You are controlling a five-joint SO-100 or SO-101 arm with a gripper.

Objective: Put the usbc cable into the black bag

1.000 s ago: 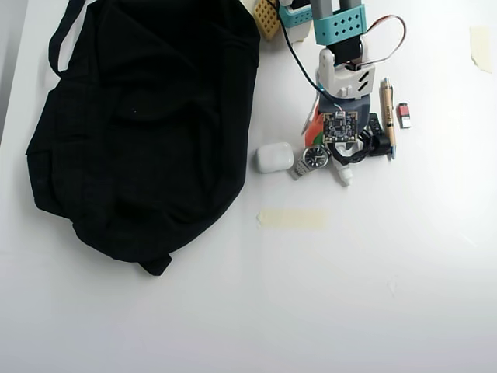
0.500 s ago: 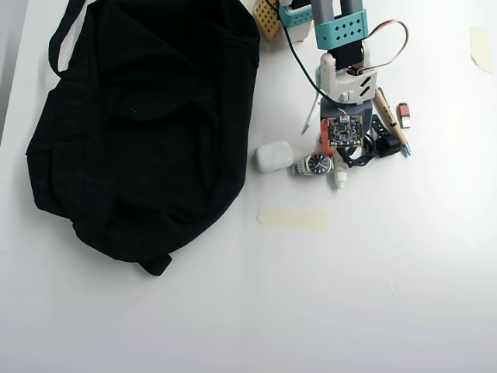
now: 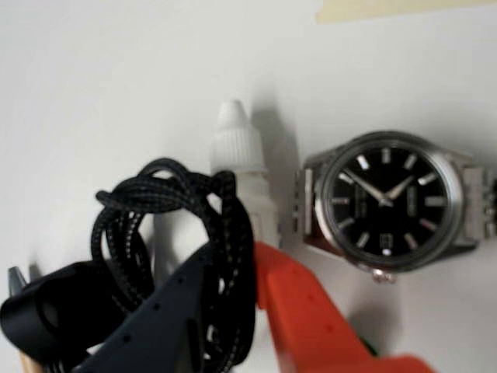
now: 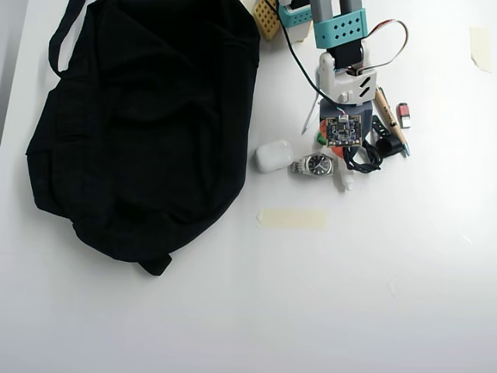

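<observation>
At the lower edge of the wrist view sits the gripper (image 3: 225, 311), one finger dark blue (image 3: 167, 318), the other orange (image 3: 311, 318), with loops of the black braided usbc cable (image 3: 167, 210) lying between the two and over the blue finger; whether the fingers press the cable cannot be told. The cable is coiled, the white table (image 3: 93, 85) showing around it, its bundle extending left of the gripper, where a dark rounded item (image 3: 39, 315) lies at the frame's lower left, identity unclear. Just beyond the fingertips stands a small white dropper bottle (image 3: 242, 167) lying on the table, cap pointing away from the gripper, touching or nearly touching the cable. To the right of the bottle, just beside it, rests a steel wristwatch (image 3: 388, 200) with a black dial. Farther off, at the top edge, is a strip of beige tape (image 3: 388, 8). In the overhead view the gripper (image 4: 345, 151) hangs over the same cluster: cable (image 4: 365, 159), watch (image 4: 314, 165), bottle (image 4: 346, 181). A white earbud case (image 4: 272, 155) lies beside the watch on the side away from the gripper; a pen (image 4: 388, 116) and a small red-and-black stick (image 4: 403, 115) lie on the opposite side. Well apart from the gripper, beyond the case, the black bag (image 4: 140, 124) sprawls across the table, the cable outside it.
</observation>
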